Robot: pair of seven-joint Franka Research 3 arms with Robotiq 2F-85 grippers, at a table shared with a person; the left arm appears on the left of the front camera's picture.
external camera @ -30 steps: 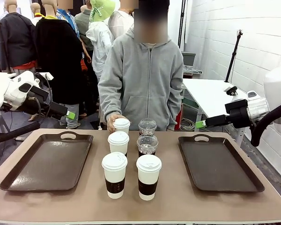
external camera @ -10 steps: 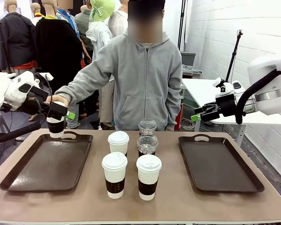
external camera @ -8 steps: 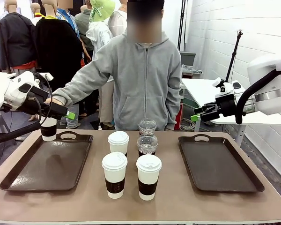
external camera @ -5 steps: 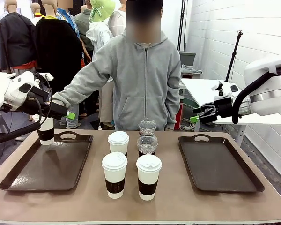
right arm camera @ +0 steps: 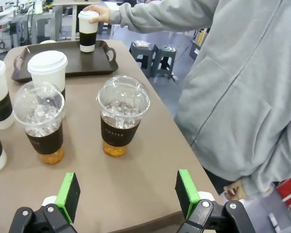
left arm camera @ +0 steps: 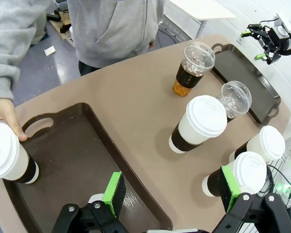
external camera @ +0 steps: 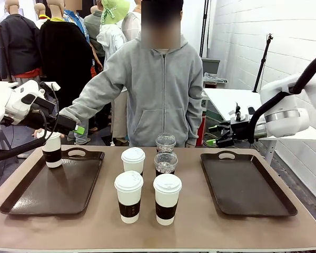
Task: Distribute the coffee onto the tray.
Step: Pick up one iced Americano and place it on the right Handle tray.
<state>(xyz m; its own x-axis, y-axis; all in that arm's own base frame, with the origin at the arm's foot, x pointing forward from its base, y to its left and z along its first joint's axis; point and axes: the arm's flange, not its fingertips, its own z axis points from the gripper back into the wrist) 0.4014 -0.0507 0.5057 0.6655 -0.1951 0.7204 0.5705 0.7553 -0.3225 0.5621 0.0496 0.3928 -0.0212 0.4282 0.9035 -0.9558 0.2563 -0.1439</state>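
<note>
One of six placed: white lidded paper cup (left arm camera: 7, 155), brown sleeve, on left brown tray (left arm camera: 82, 160), person's hand (left arm camera: 4, 114) touching it, off to side of left gripper (left arm camera: 172, 189) jaws. Five other cups (right arm camera: 122, 114) untrayed, ahead of right gripper (right arm camera: 127, 193). Both jaws wide, empty.

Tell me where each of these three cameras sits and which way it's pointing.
Front view: fixed at the robot's side of the table, facing the person across it; left gripper at picture left, right gripper at right.
Left wrist view: on the left wrist, looking down on the left tray and cups; its open green pads at bottom.
Right wrist view: on the right wrist, looking low along the table; its open pads at bottom.
All share the person's hand on a paper cup on the left tray.
</note>
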